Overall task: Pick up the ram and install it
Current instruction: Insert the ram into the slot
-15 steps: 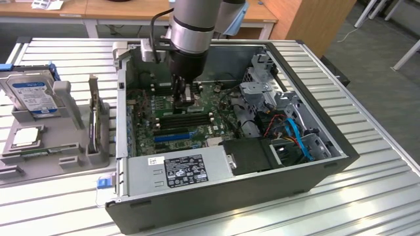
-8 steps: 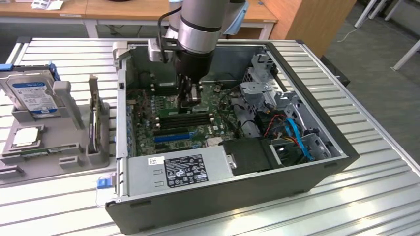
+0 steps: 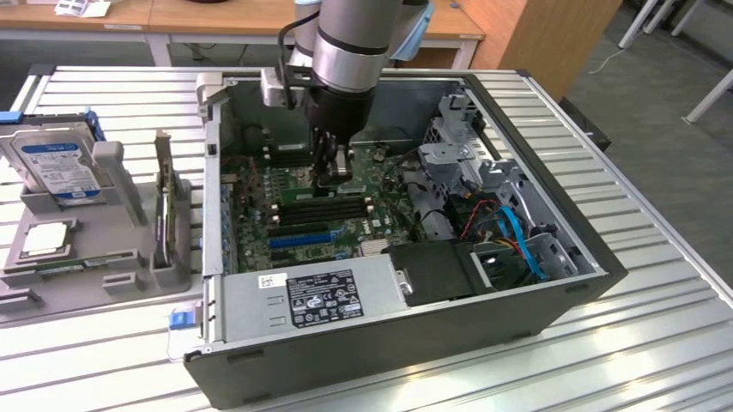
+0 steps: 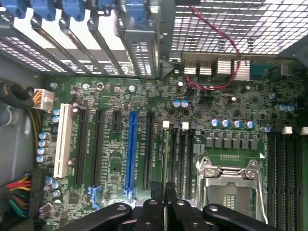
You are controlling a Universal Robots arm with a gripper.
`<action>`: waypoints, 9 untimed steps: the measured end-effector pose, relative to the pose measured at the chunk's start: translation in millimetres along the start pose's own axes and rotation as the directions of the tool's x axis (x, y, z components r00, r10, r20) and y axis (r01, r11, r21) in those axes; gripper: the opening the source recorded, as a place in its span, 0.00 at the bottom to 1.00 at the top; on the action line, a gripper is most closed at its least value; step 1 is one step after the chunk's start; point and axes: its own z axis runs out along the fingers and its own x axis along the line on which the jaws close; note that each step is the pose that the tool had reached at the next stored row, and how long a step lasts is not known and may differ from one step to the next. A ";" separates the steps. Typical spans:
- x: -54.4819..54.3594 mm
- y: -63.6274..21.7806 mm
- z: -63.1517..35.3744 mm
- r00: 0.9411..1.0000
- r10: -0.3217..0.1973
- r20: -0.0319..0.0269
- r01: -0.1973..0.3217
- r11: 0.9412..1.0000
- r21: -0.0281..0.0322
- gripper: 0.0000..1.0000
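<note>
I have the gripper (image 4: pixel 163 185) down inside the open computer case (image 3: pixel 401 365), low over the motherboard (image 4: pixel 115 159); its fingers (image 4: pixel 155 191) are clenched close, with only a thin gap between them. The fingers themselves hide that gap, so I cannot see plainly what sits in it; from the narrow grip and a pale patch just under the tips in the exterior view, I judge they are pinching the ram (image 3: pixel 333 178) by its upper edge. If so, the pick-up is done.

The install is not. The memory slots (image 3: pixel 326 207) lie just near of the gripper and look bare to me; no stick stands seated in them. In the wrist view the fingertips sit in line with that bank of slots, with the CPU socket (image 4: pixel 231 185) just beside; I read the stick as above the board and not yet pressed home.

Well to the left, outside the case, the tray (image 3: pixel 115 283) holds the hard drive (image 3: pixel 51 163) and the upright expansion card (image 3: pixel 163 206); both sit apart from the work.
</note>
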 end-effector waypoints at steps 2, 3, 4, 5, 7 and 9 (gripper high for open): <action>-5.3 -0.2 -0.2 1.000 0.000 0.000 0.000 1.000 0.000 0.13; -7.4 -0.2 -0.2 1.000 0.000 0.000 0.000 1.000 0.000 0.13; -8.3 -0.2 -0.4 1.000 0.001 0.000 -0.001 1.000 0.000 0.13; -8.3 -0.2 -0.3 1.000 0.001 0.000 -0.001 1.000 0.000 0.13; -8.4 -0.3 0.2 1.000 0.000 0.000 0.000 1.000 0.000 0.13; -8.5 -0.7 3.5 1.000 0.000 0.000 0.000 1.000 0.000 0.13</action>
